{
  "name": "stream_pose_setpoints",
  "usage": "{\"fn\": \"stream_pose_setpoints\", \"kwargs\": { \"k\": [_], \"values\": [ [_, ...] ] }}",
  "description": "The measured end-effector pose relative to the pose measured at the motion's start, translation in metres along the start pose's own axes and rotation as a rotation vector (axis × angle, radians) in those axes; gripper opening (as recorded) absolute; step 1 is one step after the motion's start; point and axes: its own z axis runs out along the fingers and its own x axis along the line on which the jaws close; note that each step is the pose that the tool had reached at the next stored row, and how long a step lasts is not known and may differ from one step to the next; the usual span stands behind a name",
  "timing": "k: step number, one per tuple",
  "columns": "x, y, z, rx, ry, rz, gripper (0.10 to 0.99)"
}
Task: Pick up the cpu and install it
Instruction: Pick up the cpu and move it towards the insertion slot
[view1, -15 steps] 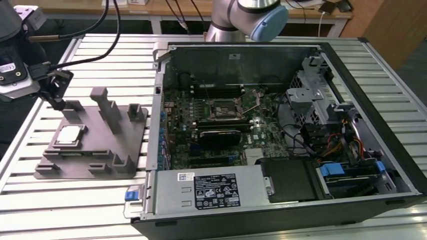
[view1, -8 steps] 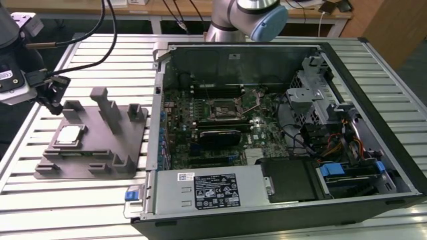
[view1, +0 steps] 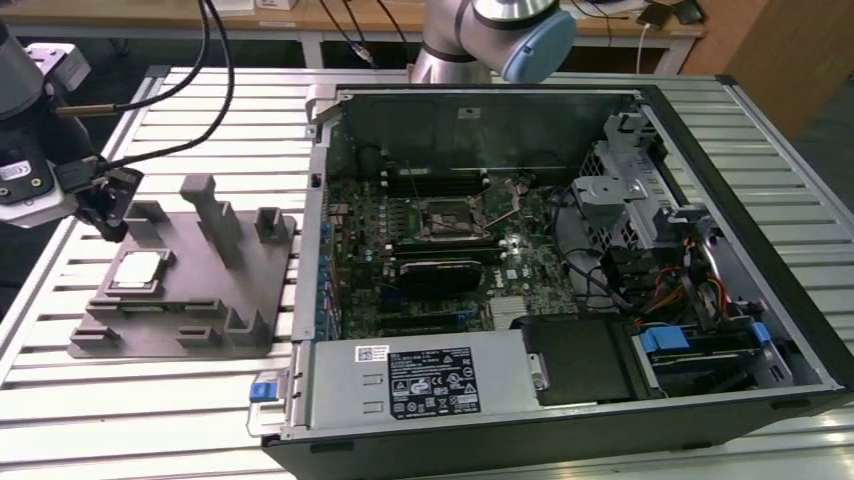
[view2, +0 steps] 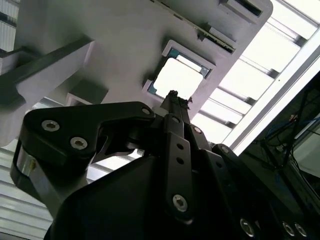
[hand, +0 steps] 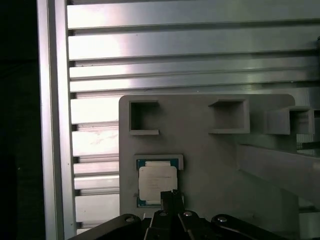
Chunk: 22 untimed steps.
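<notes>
End effector (view1: 111, 232) looks pressed together and empty, hovering near the cpu (view1: 138, 272). In the exterior view, the chip sits at its 5 o'clock in the grey fixture (view1: 200, 310).

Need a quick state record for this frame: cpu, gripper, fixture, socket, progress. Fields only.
cpu: lying flat in a recess of the fixture plate, silver top up
fixture plate: on the slatted table, to the exterior view's left of the case
gripper: close above the cpu, not holding it
socket: inside the open case, no cpu in it
progress: cpu not yet picked up
</notes>
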Motion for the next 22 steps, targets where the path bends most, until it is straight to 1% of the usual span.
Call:
{"fn": "stream_pose_setpoints", "kwargs": {
  "k": [9,17,22],
  "values": [
    [-0.0002,-0.0086,0.0159,0.0,0.0008,0.0,0.106],
    [0.0002,-0.0097,0.0303,0.0,0.0022,0.0,0.106],
    [0.0016,-0.008,0.0393,0.0,0.0028,0.0,0.106]
  ]
}}
